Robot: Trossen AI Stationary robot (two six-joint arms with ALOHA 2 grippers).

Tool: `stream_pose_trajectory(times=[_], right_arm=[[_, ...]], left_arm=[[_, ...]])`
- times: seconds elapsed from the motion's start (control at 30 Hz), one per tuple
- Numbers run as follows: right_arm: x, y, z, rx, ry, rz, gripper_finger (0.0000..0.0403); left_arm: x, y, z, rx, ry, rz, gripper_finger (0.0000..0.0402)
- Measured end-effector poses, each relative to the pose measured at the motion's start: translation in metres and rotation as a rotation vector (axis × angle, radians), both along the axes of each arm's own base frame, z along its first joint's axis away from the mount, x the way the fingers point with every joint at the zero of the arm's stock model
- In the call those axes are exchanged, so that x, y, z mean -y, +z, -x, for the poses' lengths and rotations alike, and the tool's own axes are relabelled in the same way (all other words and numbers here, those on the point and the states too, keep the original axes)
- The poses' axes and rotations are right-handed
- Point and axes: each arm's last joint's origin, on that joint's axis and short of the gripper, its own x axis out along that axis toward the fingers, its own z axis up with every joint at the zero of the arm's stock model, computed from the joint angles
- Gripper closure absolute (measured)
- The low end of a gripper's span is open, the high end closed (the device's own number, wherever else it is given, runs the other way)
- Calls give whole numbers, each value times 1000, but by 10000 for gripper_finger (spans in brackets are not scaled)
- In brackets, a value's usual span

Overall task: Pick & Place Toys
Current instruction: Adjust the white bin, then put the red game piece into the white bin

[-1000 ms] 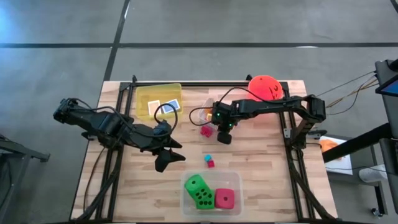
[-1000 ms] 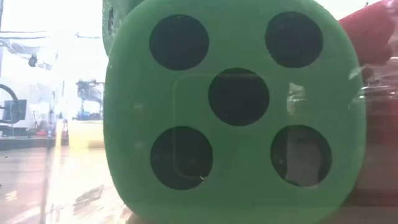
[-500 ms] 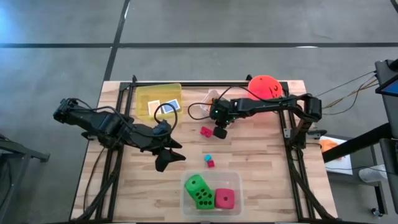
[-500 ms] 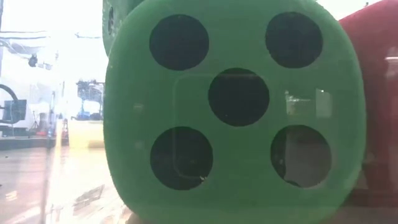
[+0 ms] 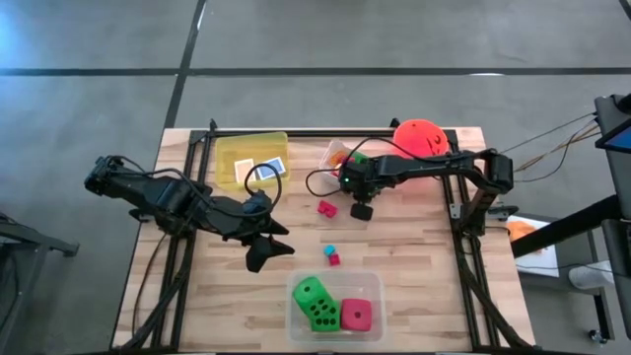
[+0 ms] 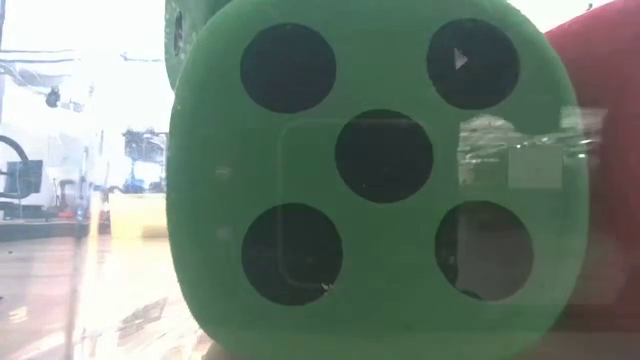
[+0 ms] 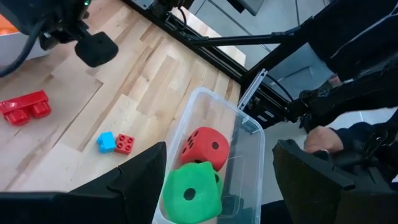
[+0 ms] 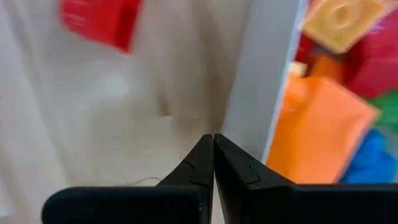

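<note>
Dice (image 5: pixel 330 307) three, loose blocks (image 5: pixel 329 237) three

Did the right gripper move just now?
Yes. In the high view the right gripper, shut and empty, slid right, away from the pink block that stayed put on the table.

Low view: green die (image 6: pixel 380 180) fills the frame, cut off by top and bottom edges, hiding most of the worktop and both arms | red die (image 6: pixel 605 180) cut by right edge | right wrist view: blocks in white tub (image 8: pixel 336 93) blurred, shapes indistinct | left wrist view: clear tub (image 7: pixel 245 162) cut off at bottom edge.
</note>
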Motion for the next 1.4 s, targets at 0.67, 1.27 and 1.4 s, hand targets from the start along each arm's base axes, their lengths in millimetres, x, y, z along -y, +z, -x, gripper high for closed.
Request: stream_pose_trajectory(times=[0.67, 1.27, 1.4], right_arm=[[-37, 18, -33, 323, 222, -207, 393], [-48, -2, -45, 277, 111, -2, 140], [-50, -18, -51, 259, 93, -10, 138]], left_arm=[[0, 0, 0, 0, -2, -4, 121], [0, 0, 0, 11, -12, -58, 121], [0, 0, 0, 10, -17, -73, 121]])
